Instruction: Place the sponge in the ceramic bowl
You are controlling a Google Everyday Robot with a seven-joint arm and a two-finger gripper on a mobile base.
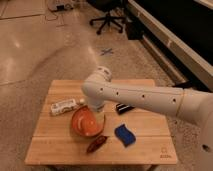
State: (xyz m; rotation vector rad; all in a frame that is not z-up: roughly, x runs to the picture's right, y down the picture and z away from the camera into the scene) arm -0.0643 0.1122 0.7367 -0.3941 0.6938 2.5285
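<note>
The blue sponge (124,135) lies on the wooden table (60,145), toward the front right. To its left sits the orange-red ceramic bowl (83,124). My white arm reaches in from the right and bends down over the bowl's back rim. The gripper (97,111) hangs there, above the bowl's far right edge and mostly hidden behind the wrist. It is well apart from the sponge, up and to the left of it.
A white bottle (65,106) lies on its side left of the bowl. A small black object (124,107) sits behind the sponge, and a dark-red chili shape (96,145) lies near the front edge. An office chair (107,20) stands far back on the floor.
</note>
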